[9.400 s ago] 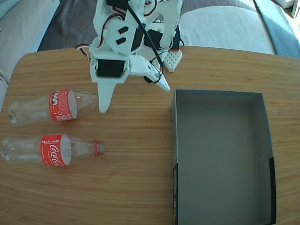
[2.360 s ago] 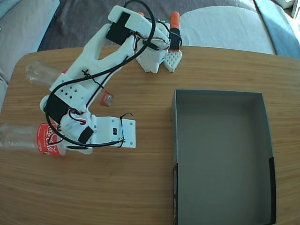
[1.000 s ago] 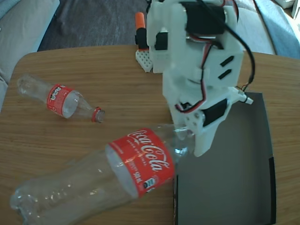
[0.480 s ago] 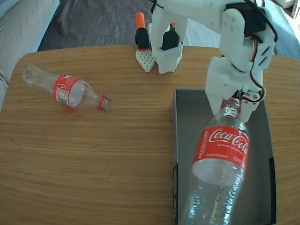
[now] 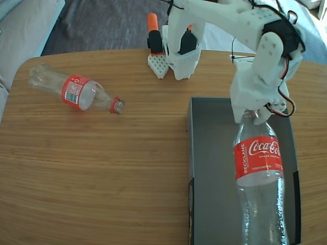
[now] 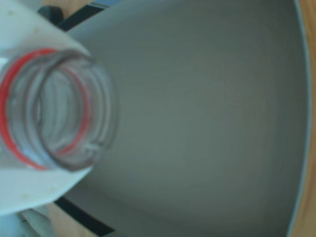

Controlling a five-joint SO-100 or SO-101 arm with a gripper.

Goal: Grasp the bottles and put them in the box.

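A: What does the gripper point(image 5: 254, 116) have?
B: It is clamped on the neck of one clear Coca-Cola bottle point(image 5: 259, 168). The bottle hangs over the dark grey box point(image 5: 214, 153) in the fixed view, neck at the top, red label facing the camera, body running off the lower edge.
A: Any cap on it?
B: No. The wrist view looks straight into the held bottle's open mouth point(image 6: 54, 113), blurred, with its red neck ring showing and the box's grey floor point(image 6: 207, 113) behind.
A: And the other one?
B: The second bottle point(image 5: 76, 93) lies on its side on the wooden table point(image 5: 102, 178), well to the left of the box, open mouth pointing right, also uncapped.
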